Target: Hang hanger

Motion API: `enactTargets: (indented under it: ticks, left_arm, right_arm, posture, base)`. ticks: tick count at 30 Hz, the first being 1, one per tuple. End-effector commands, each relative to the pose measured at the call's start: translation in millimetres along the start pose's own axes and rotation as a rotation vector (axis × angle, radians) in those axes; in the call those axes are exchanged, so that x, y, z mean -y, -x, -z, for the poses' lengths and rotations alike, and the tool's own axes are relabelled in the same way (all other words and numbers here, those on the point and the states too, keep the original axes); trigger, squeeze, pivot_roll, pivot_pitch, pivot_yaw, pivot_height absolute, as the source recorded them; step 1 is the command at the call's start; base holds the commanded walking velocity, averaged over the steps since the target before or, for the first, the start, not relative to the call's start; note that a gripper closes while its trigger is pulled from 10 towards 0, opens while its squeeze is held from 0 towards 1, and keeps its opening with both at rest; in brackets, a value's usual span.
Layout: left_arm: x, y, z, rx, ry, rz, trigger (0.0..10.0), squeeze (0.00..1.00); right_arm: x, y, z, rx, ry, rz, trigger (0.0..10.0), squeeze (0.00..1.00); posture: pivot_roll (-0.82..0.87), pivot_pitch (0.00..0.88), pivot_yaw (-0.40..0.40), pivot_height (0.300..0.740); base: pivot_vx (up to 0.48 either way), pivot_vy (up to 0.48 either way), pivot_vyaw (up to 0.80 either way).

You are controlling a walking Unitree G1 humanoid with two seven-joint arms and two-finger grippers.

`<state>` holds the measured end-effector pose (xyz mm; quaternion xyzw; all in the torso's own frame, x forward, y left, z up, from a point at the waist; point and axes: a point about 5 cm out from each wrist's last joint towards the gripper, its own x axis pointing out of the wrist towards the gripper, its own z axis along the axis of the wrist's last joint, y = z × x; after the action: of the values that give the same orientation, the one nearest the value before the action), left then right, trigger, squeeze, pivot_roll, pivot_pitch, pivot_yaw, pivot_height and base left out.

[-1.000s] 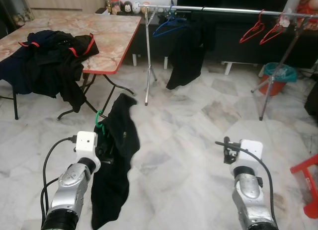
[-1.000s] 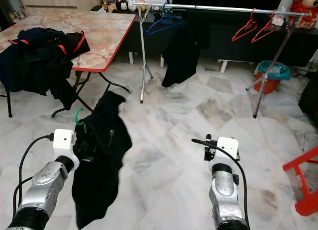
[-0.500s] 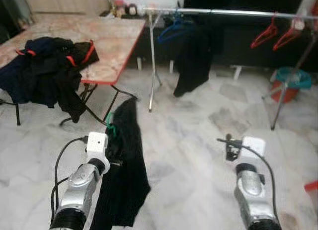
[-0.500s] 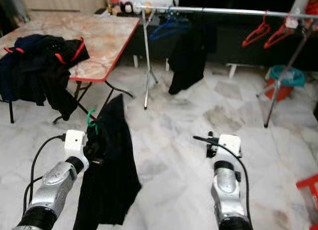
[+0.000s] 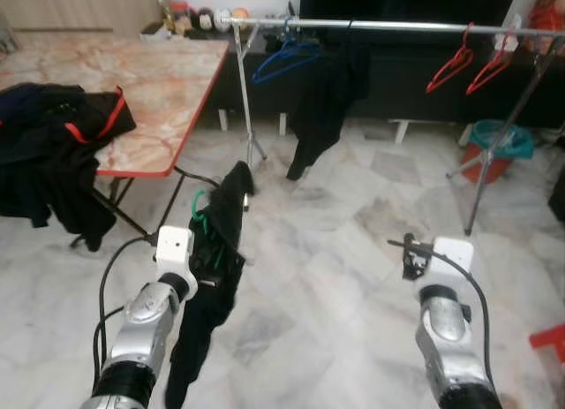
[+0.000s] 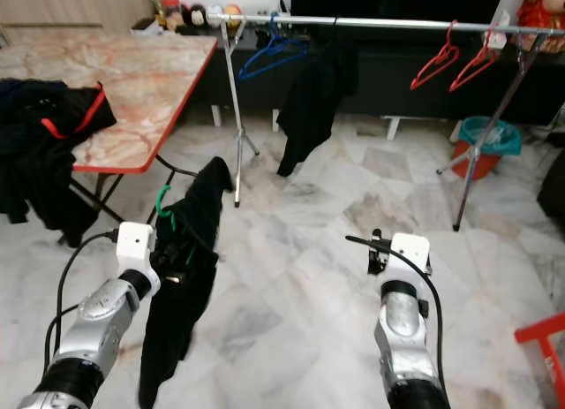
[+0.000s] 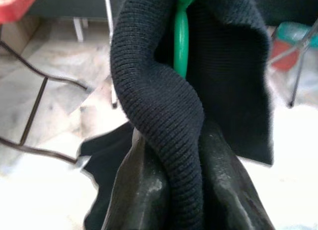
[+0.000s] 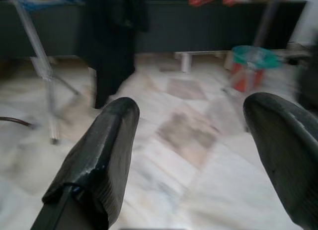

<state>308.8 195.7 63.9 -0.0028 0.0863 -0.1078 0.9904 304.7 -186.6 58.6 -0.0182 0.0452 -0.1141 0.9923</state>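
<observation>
My left gripper is shut on a green hanger that carries a black garment, held low at the left over the floor. In the left wrist view the green hanger runs up between folds of the black knit garment. My right gripper is open and holds nothing, low at the right. A silver clothes rail crosses the back, with a blue hanger, a hung black garment and two red hangers on it.
A red-edged marble-top folding table stands at the left with a pile of dark clothes. The rail's tripod legs stand ahead. A teal and red bin sits at the right, a red stool near the right edge.
The view has shifted: the rail and the table now sit further left and closer. The left gripper still holds the hanger, and the garment has swung and hangs narrower.
</observation>
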Motion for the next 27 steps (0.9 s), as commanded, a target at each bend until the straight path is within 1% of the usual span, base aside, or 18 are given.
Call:
enactTargets:
  ticks: [1,5,14,15,17,21,24,27]
  left_arm:
    - [6.3,-5.9,-13.3,0.059,-0.012,0.020,10.0,0.00]
    - [6.9,-5.8,-12.3,0.056,-0.011,0.018,10.0,0.00]
    - [8.2,-8.7,-13.0,0.059,-0.010,0.018,10.0,0.00]
    - [8.6,-9.0,-13.0,0.059,-0.009,0.019,10.0,0.00]
    - [9.4,-9.3,-12.9,0.059,-0.009,0.021,10.0,0.00]
    - [10.3,-9.7,-12.5,0.059,-0.008,0.021,10.0,0.00]
    - [10.3,-9.5,-12.4,0.062,-0.004,0.017,10.0,0.00]
    - [12.3,-9.0,-11.7,0.065,-0.004,0.017,10.0,0.00]
  right_arm:
    - [12.9,0.0,2.0,-0.009,0.011,0.036,10.0,0.00]
    - [15.5,0.6,4.2,-0.017,0.019,0.055,10.0,0.00]
    - [14.0,-2.5,2.4,-0.025,0.003,0.055,10.0,0.00]
    - [14.4,-2.6,2.6,-0.027,0.005,0.054,10.0,0.00]
    - [13.9,-3.0,2.5,-0.028,-0.024,0.049,10.0,0.00]
    - [10.6,-3.5,2.6,-0.031,0.003,0.031,10.0,0.00]
    - [10.5,-3.2,3.4,-0.032,-0.018,0.033,10.0,0.00]
    - [12.1,-2.7,4.7,-0.039,-0.003,0.032,10.0,0.00]
  posture:
    - [-0.18,0.000,-0.001,0.740]
    - [-0.17,0.000,-0.003,0.740]
    - [-0.18,0.000,-0.006,0.740]
    - [-0.18,0.000,-0.007,0.740]
    - [-0.18,0.000,-0.007,0.740]
    - [-0.18,0.000,-0.012,0.740]
    - [-0.18,0.000,-0.015,0.740]
    - [-0.17,0.000,-0.028,0.740]
  base:
    - [0.334,0.000,0.00]
    - [0.337,0.000,-0.19]
    - [0.339,0.000,0.00]
    - [0.345,0.000,-0.80]
    - [0.347,0.000,-0.80]
    - [0.350,0.000,-0.80]
    - [0.350,0.000,-0.76]
    - [0.352,0.000,0.00]
